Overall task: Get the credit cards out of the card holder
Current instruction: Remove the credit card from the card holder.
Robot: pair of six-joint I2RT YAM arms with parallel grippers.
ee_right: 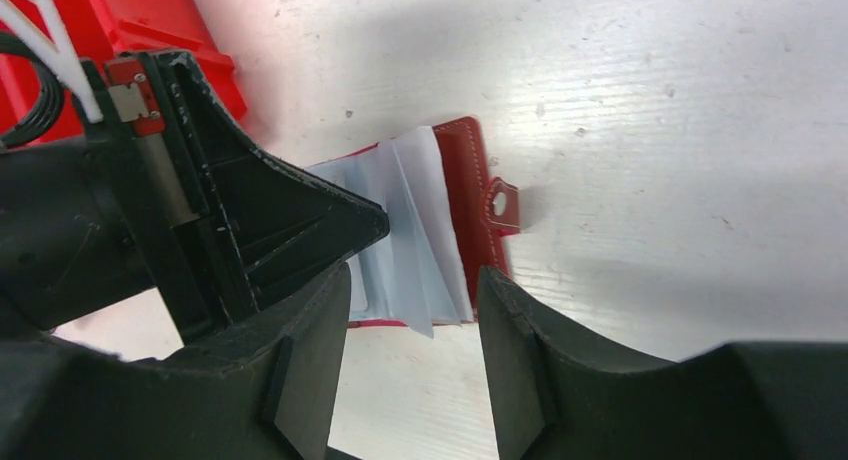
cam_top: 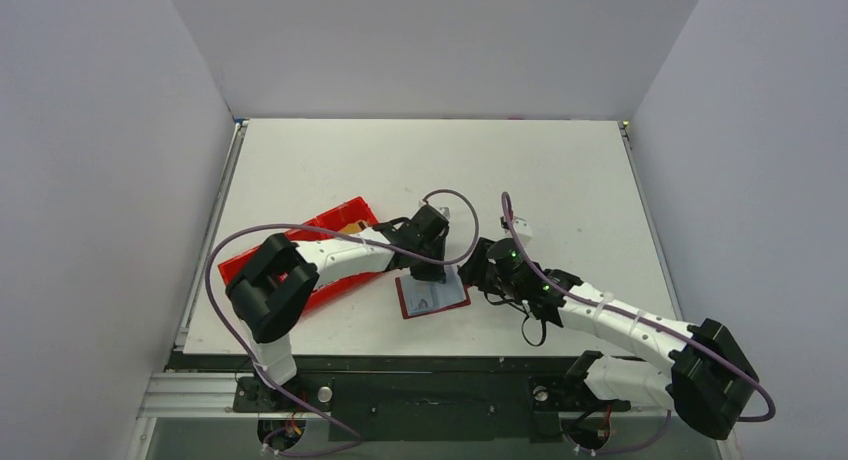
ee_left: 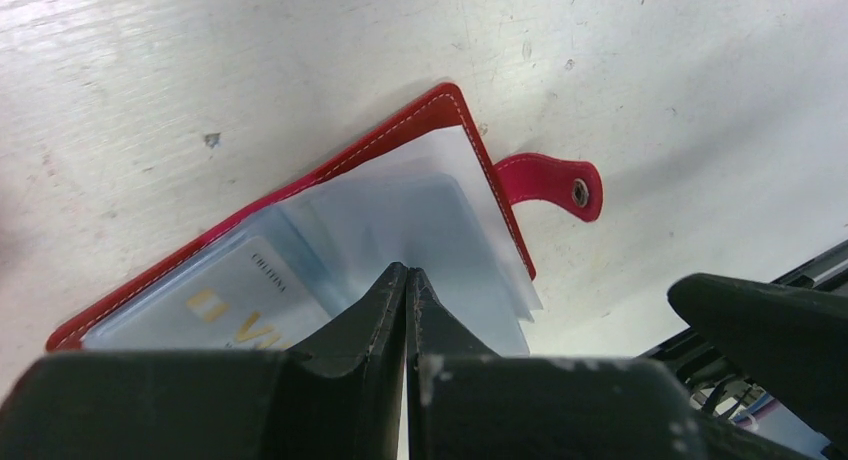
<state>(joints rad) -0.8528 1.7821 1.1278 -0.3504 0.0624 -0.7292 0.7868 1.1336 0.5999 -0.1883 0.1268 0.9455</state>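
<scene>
Angling down, your left gripper [ee_left: 407,273] has its jaws pinched together, tips at the card holder [ee_left: 425,190] below: red stitched cover, glossy clear sleeves; your right gripper [ee_right: 413,280] hovers beside, jaws apart.

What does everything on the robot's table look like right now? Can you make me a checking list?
Surface: white table, a bit scuffed.
Job's things: card holder lying open; one card tucked inside it.
Clutter: red tray on the left, partly under the left arm.
Grippers: left gripper shut, its tip on the card holder; right gripper open at the card holder's edge, holding nothing.
Cables: purple cables looping over both arms.
Surroundings: plain grey walls on three sides.
</scene>
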